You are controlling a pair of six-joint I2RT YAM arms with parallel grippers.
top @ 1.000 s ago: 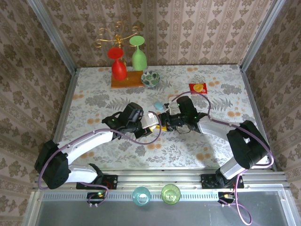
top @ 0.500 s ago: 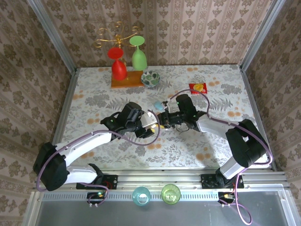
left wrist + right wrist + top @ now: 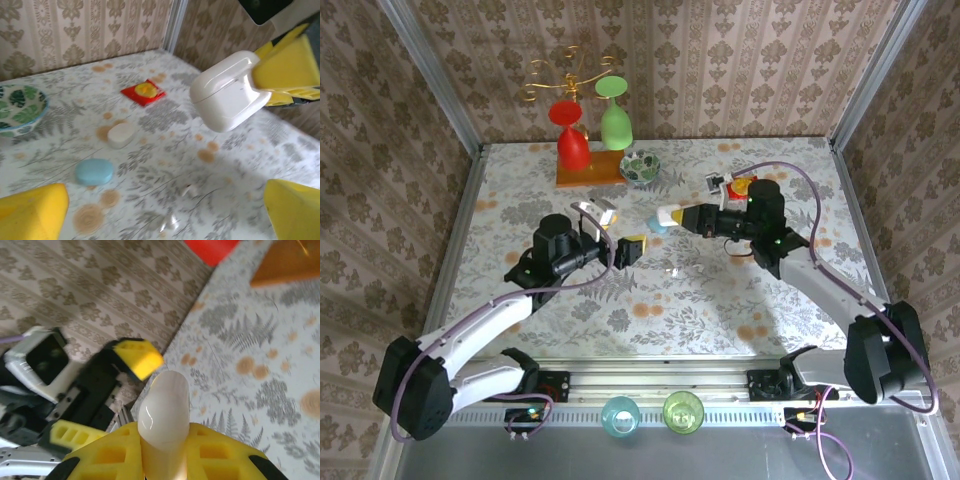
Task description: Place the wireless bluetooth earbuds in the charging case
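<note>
The right gripper (image 3: 688, 216) sits just right of centre in the overhead view. Its yellow fingers (image 3: 220, 450) are clamped on a white charging case (image 3: 670, 215). The case is held clear of the tabletop (image 3: 770, 300), with its lid down, and juts leftward past the fingertips. In the right wrist view it rises glossy from between the two pads at bottom centre.

The left gripper (image 3: 618, 232) is left of centre and points toward the case, close to it but not touching. Its fingers are spread wide with nothing between them. In the left wrist view its two yellow tips fill the lower corners, and the held case hangs at the upper right.

The wireless bluetooth earbuds (image 3: 187, 189) lie loose on the tabletop, low in the middle of the left wrist view. They are tiny whitish specks on the patterned cloth, too blurred to say for sure how many there are or which way they lie. In the overhead view a faint pale mark just below centre, between the two arms, seems to be them.

Further up the left wrist view, a light blue case (image 3: 94, 171) lies left of centre. A small white case (image 3: 121, 135) lies just beyond it, the two apart. A red packet (image 3: 145, 91) lies near the top centre, and a patterned bowl (image 3: 20, 107) stands at the left edge.
</note>
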